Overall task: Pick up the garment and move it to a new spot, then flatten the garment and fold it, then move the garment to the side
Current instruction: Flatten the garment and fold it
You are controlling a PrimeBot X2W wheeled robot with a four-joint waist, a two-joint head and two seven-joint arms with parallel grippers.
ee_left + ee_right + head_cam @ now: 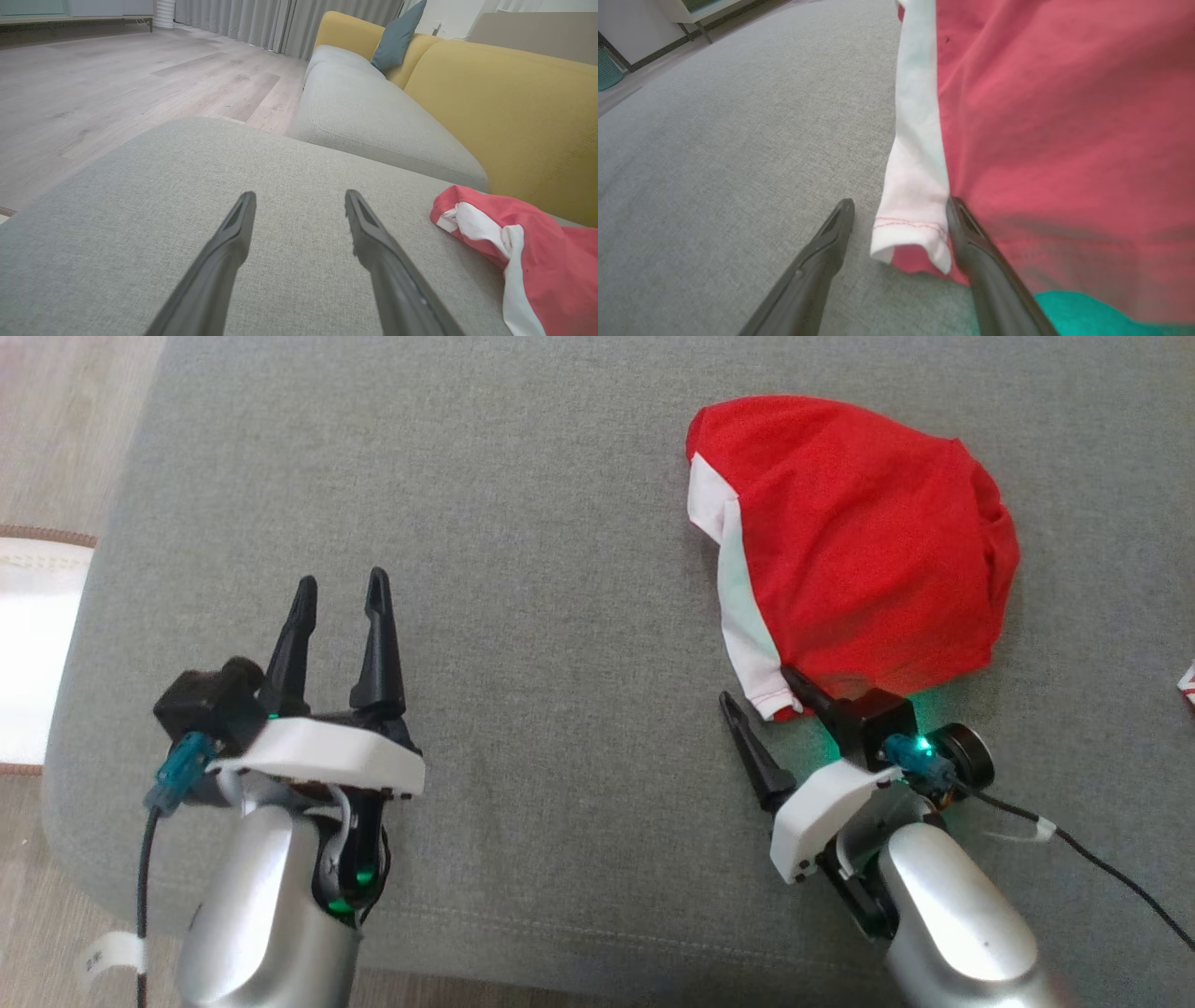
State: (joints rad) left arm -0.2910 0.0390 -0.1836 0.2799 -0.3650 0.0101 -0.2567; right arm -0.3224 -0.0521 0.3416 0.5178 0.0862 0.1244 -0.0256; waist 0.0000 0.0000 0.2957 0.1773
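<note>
The garment (859, 541) is red with a white side panel and lies bunched on the grey cushion (560, 523) at the upper right. My right gripper (761, 695) is open at the garment's near corner. In the right wrist view the white hem (910, 224) hangs between its open fingers, the right finger (971, 238) against the cloth and the left one on bare cushion. My left gripper (341, 588) stands open over bare cushion at the lower left, well apart from the garment, which shows at the right edge of the left wrist view (537, 252).
The cushion's front edge (560, 952) runs along the bottom and its left edge (103, 616) borders wooden floor with a pale mat (28, 644). A grey and yellow sofa (490, 93) with a blue pillow (397, 37) stands beyond. A black cable (1102, 868) trails from my right wrist.
</note>
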